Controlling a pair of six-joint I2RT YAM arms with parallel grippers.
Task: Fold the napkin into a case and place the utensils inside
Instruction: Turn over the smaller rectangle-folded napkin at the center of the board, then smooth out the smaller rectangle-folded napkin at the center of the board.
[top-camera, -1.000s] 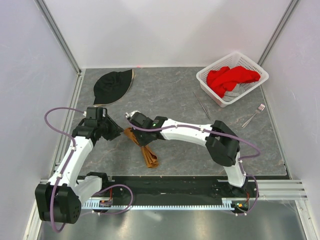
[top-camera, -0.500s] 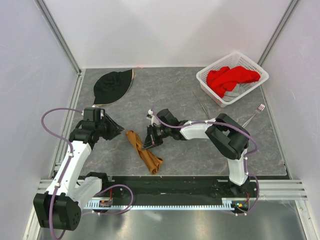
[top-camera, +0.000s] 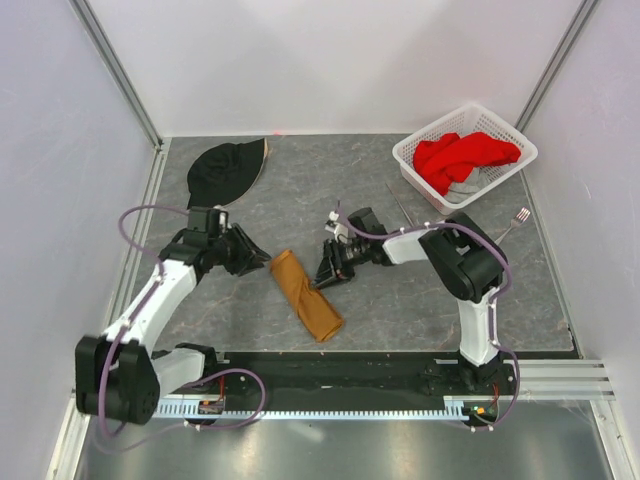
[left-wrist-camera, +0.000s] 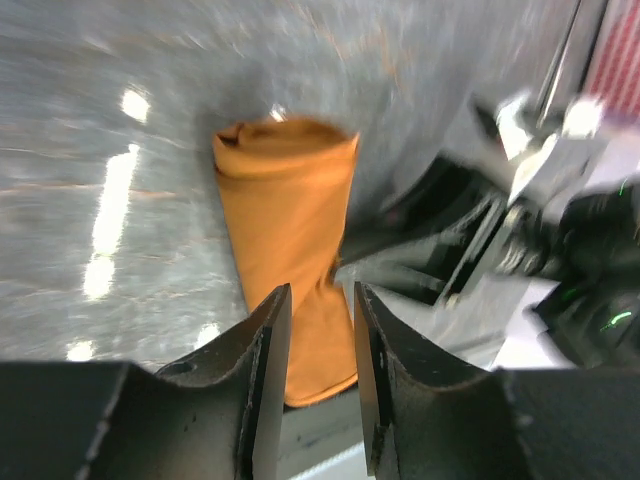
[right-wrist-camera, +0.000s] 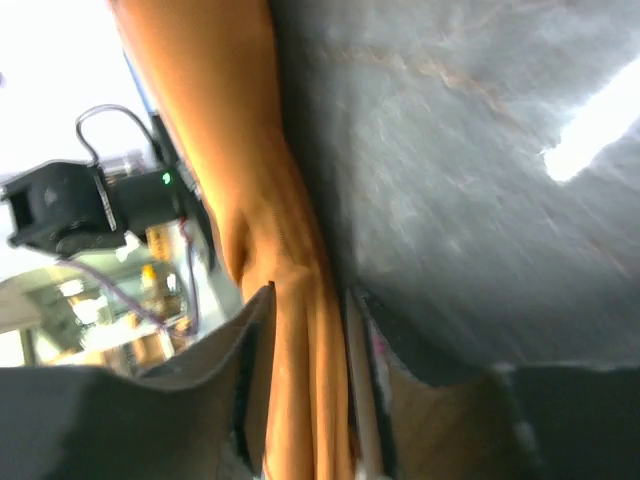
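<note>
- A black fabric hat (top-camera: 225, 172), soft and rounded with a pale edge to its brim, lay flat at the far left of the table.
- The left gripper (top-camera: 256, 259), black on a white arm, hung well above the table just left of the napkin. Its two flat fingers stood moderately apart and held nothing.
- The napkin (top-camera: 307, 295), a thin, shiny orange-brown cloth, lay mid-table between the two grippers. It was folded into a narrow oblong set on a diagonal, creased near its middle.
- The right gripper (top-camera: 326, 272) sat at the napkin's right edge with its jaws partly parted. Cloth showed in the gap, but whether they touched it could not be told.
- A knife (top-camera: 404, 212), thin, straight and grey metal, lay bare on the table.
- A white plastic lattice basket (top-camera: 420, 186) in the far right corner held a crumpled red cloth (top-camera: 465, 155) over a grey cloth (top-camera: 462, 188).
- A small silver fork (top-camera: 508, 230) lay on the table by the basket's near corner.
- The table (top-camera: 380, 300) was grey, marbled and glossy, enclosed by plain white walls (top-camera: 320, 60).
</note>
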